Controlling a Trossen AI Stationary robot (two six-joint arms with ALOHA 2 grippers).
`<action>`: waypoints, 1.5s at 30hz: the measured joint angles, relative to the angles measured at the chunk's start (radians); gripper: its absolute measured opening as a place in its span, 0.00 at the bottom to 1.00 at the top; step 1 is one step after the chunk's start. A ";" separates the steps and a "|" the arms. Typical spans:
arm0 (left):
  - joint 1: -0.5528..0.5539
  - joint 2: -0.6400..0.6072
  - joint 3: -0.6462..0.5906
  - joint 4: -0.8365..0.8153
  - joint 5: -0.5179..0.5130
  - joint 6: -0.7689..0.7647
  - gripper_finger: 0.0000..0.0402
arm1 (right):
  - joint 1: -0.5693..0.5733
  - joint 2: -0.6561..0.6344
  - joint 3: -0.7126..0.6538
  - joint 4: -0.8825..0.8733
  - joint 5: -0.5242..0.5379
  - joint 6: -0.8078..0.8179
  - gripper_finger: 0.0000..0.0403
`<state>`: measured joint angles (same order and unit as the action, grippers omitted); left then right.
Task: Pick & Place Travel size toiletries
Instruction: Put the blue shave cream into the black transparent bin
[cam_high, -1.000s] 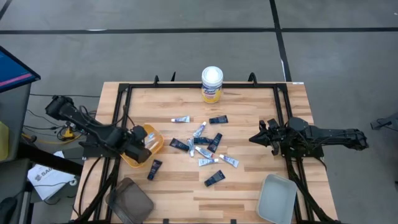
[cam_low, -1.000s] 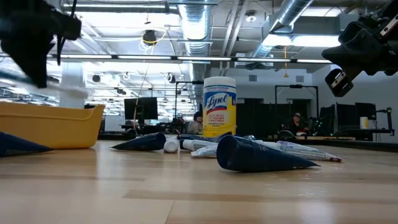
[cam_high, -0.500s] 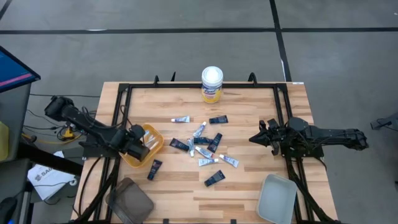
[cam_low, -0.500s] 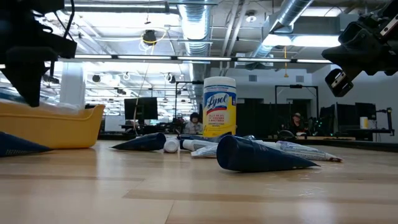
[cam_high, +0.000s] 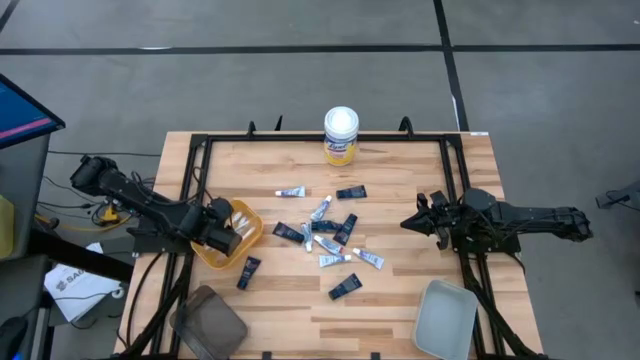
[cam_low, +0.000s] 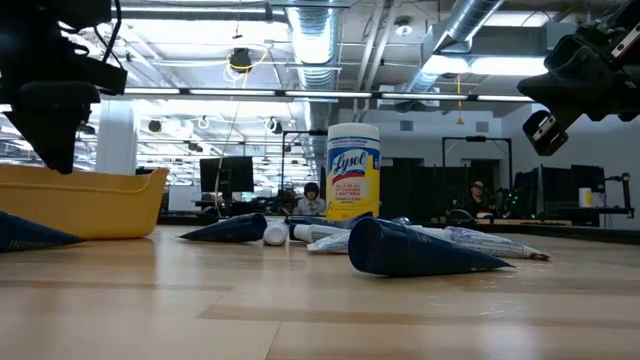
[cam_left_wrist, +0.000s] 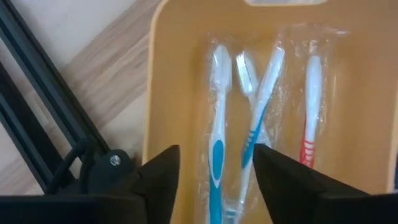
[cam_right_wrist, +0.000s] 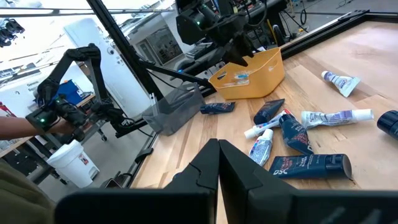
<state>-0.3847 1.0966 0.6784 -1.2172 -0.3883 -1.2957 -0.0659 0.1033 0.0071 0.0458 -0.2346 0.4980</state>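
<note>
**Left gripper over the yellow bin, fingers apart and empty**

The left gripper (cam_left_wrist: 211, 171) hung just above the yellow bin (cam_high: 252, 236) at the table's left side, its fingers (cam_left_wrist: 158, 174) spread with nothing between them. Below it, four wrapped toothbrushes (cam_left_wrist: 214, 134) lay lengthwise on the bin floor, two with blue handles side by side, a white one crossing under one of them, and one with a red handle beside them. Judged from this, the step in hand was a drop into the bin, and the brushes had landed inside the walls.

The rest of the toiletries lay loose in the middle of the table: white tubes (cam_high: 292, 191) and dark tubes (cam_high: 351, 192) in a scattered cluster (cam_high: 330, 240), with one dark tube (cam_high: 248, 271) just beside the bin. A yellow canister (cam_high: 341, 135) stood at the far edge. A grey tray (cam_high: 446, 316) and a dark tray (cam_high: 208, 324) sat at the near corners.

The right gripper (cam_right_wrist: 219, 165) waited clenched over the table's right side, holding nothing.

To finish well, the left arm should rise straight up, clear of the bin's wall, before swinging toward the cluster, so it does not nudge the bin. The lone dark tube beside the bin looked the easiest next pick; the overlapping tubes in the cluster would call for a grip across a tube's width.
</note>
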 joint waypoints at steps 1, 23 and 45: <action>0.000 0.000 0.010 0.001 0.002 0.001 0.51 | 0.000 0.000 0.000 0.000 0.000 0.000 0.00; 0.000 -0.047 0.387 0.370 -0.083 0.582 0.00 | 0.000 0.000 0.000 0.000 0.000 0.000 0.00; 0.357 0.408 0.386 0.594 0.332 1.233 0.51 | 0.000 0.000 0.000 0.000 0.000 0.000 0.00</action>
<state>-0.0275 1.5043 1.0649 -0.6232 -0.0559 -0.0623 -0.0658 0.1032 0.0071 0.0456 -0.2344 0.4980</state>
